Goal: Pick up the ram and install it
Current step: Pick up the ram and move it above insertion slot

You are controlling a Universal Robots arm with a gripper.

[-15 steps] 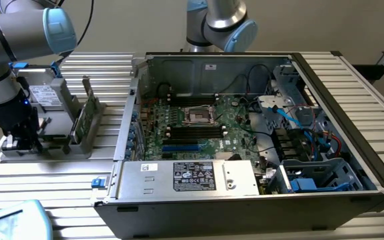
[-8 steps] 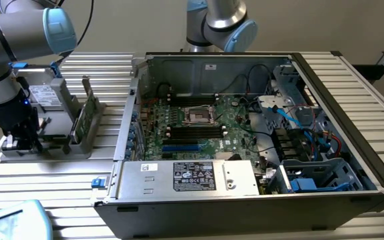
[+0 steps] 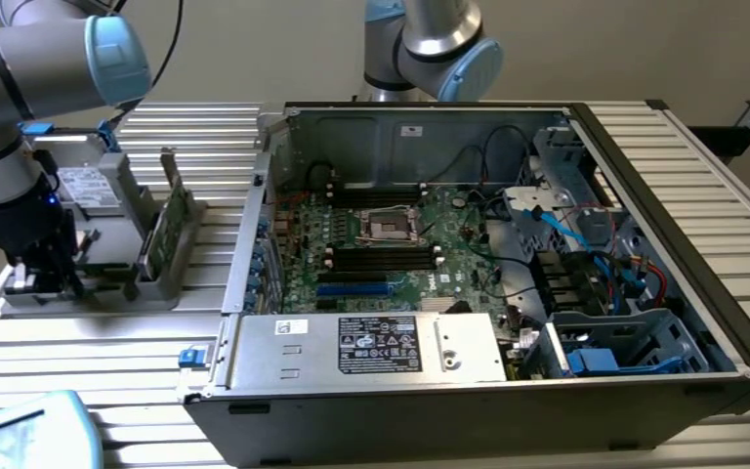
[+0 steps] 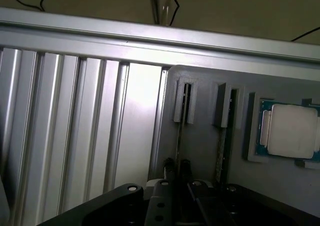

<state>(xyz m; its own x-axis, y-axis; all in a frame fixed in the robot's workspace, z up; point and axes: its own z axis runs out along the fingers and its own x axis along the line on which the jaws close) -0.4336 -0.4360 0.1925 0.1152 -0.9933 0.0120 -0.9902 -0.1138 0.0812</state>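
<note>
So the tool (image 4: pixel 177 167) is pinched in narrow on the ram (image 4: pixel 179 138), which stands on edge in a slot of the grey holder (image 4: pixel 202 141) on the slatted table (image 4: pixel 75 136), just beside a second stick (image 4: pixel 222 136) and near the silver processor chip (image 4: pixel 292 131).

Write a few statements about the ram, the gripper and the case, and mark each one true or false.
1. The ram stands on edge in a slot of the grey holder. True.
2. The gripper is inside the computer case. False: it is at the holder, to the exterior view's left of the case, closed on the ram.
3. A processor chip lies in the same holder. True.
4. The case is closed by a side panel. False: it lies open, with the motherboard exposed.
</note>
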